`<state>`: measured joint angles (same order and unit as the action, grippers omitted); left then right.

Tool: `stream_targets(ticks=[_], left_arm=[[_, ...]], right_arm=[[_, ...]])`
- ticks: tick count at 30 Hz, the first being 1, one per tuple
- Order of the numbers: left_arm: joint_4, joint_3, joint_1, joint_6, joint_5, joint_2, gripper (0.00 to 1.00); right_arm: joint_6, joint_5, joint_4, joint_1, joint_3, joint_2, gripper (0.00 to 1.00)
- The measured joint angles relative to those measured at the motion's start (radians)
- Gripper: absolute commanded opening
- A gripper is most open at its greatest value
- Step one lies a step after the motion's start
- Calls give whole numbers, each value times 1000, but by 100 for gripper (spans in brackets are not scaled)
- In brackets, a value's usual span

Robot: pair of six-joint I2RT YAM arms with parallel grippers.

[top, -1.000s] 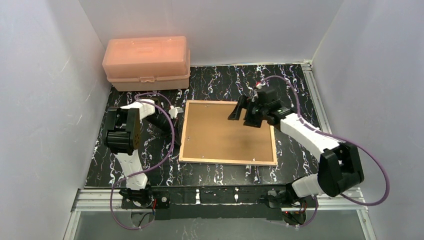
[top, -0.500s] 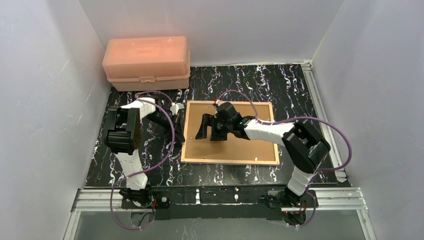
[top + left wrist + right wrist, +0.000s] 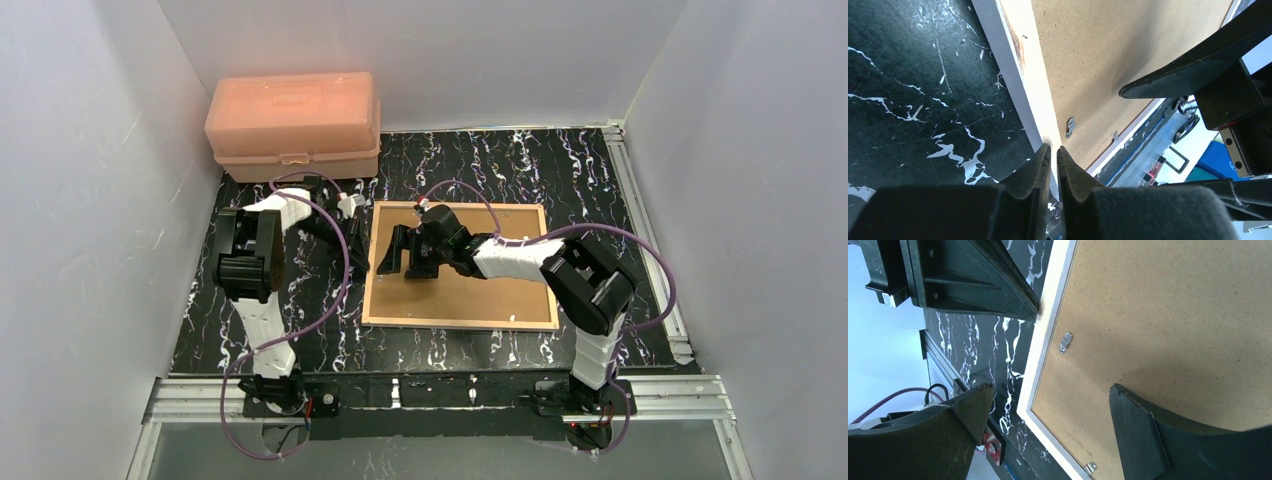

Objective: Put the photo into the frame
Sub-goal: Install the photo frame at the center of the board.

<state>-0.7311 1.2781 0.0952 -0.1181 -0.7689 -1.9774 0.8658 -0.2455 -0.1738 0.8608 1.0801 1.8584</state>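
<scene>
The frame lies face down on the black marbled table, with the brown backing board filling its tan back. The photo is hidden. My left gripper is low at the frame's left rim, shut, its tips against that rim. My right gripper hovers open over the frame's left part. In the right wrist view, the right gripper straddles the white rim and holds nothing. The left fingers show there touching the rim.
A pink plastic box stands at the back left. Small metal turn clips sit along the backing board's edge. White walls close in three sides, and metal rails run along the right and near edges.
My right arm has swung left across the frame, from its upper right part to its left edge. The left gripper stays at the left rim. The frame has shifted slightly right.
</scene>
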Motion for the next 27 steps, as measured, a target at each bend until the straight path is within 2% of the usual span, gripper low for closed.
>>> stream_targets(ticks=[10,18,27], left_arm=[[21,0,-6,18,-17,-44,15],[20,-2,-12,28,-40,-48,5],[27,-10,-18,40,-52,-48,4]], right_arm=[[27,-1,-69,10,33,51,93],[55,-8,-105,14,46,90,92],[82,-29,-160,19,58,122,92]])
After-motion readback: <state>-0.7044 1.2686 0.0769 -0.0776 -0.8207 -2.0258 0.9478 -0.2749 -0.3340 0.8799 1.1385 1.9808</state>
